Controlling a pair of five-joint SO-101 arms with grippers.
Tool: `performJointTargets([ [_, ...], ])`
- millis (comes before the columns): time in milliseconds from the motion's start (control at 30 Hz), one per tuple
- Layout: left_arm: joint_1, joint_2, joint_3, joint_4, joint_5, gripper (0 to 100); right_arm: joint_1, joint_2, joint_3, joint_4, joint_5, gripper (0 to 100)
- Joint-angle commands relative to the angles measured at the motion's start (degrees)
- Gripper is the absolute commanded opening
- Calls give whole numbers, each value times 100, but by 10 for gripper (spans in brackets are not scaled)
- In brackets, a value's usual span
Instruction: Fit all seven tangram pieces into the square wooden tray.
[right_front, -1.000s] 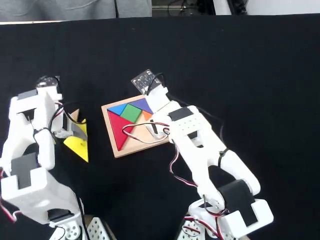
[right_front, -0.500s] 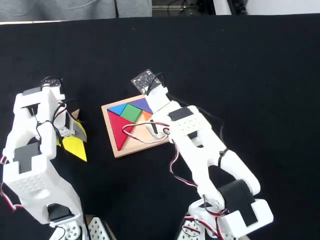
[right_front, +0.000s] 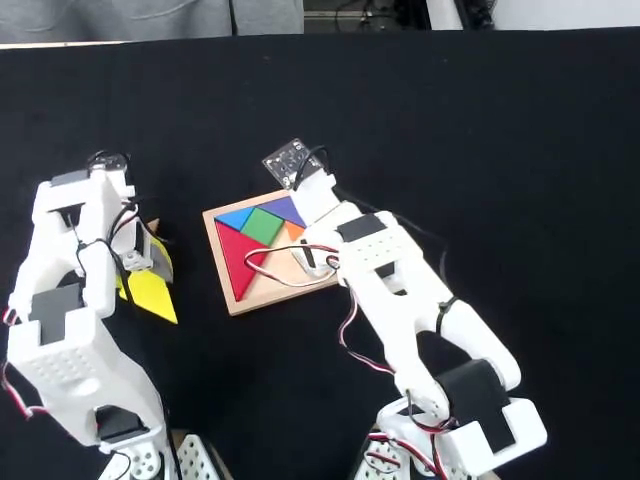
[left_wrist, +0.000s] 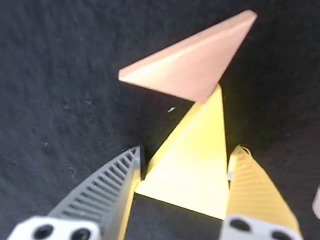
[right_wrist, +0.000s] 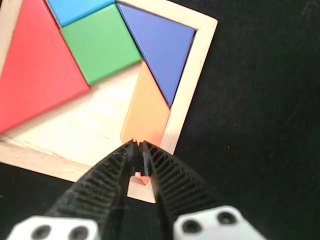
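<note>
The square wooden tray (right_front: 282, 297) lies mid-table. In it sit a red triangle (right_front: 235, 255), a light blue triangle (right_front: 235, 217), a green square (right_front: 263, 225), a dark blue triangle (right_wrist: 160, 47) and an orange piece (right_wrist: 147, 110); bare wood (right_wrist: 95, 120) shows beside the orange piece. My right gripper (right_wrist: 138, 152) is shut, its tips at the orange piece's near end, by the tray rim (right_wrist: 189, 80). Left of the tray, my left gripper (left_wrist: 185, 160) grips a yellow triangle (left_wrist: 192, 160) by two edges on the cloth. A pale pink triangle (left_wrist: 190, 65) touches its tip.
A black cloth (right_front: 500, 150) covers the whole table. The right arm (right_front: 400, 300) stretches from the front edge over the tray's right corner. The left arm (right_front: 60, 300) stands along the left side. Open cloth lies behind and to the right of the tray.
The left arm has swung slightly toward the tray and settled lower over the yellow triangle, which turned a little. The right arm and tray pieces have not moved.
</note>
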Motion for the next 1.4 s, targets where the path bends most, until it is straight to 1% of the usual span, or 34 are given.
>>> performJointTargets([
  [0,-277,-1002,-479,712,448,324,-105,-268,-13,-44,53,15],
  [33,-338,-1310,-462,844,510,346,-105,-268,-13,-44,53,15],
  [133,-347,-2110,-101,1081,431,342,-105,-268,-13,-44,53,15],
  [233,-330,-2857,813,923,176,342,-105,-268,-13,-44,53,15],
  [300,-391,-3367,1552,431,62,341,-105,-268,-13,-44,53,15],
  [433,-321,-4281,3196,-985,-62,341,-105,-268,-13,-44,53,15],
  [500,-268,-4598,3697,-1530,-26,343,-105,-268,-13,-44,53,15],
  [533,-268,-4633,3820,-1653,-18,343,-105,-268,-13,-44,53,15],
  [600,-321,-4563,3837,-1670,114,343,-105,-268,-13,-44,53,15],
  [667,-347,-4316,3741,-1723,519,344,-105,-268,-13,-44,53,15],
  [733,-347,-3956,3574,-1679,765,344,-105,-268,-13,-44,53,15],
  [833,-347,-3253,3319,-1723,844,344,-105,-268,-13,-44,53,15],
  [967,-365,-2488,2809,-1723,1143,344,-202,-268,-13,-44,53,15],
  [1133,-312,-2391,2624,-1723,1134,344,-413,-268,92,-79,62,15],
  [1367,-303,-2330,2580,-1723,1134,344,-413,-268,101,-79,62,15],
])
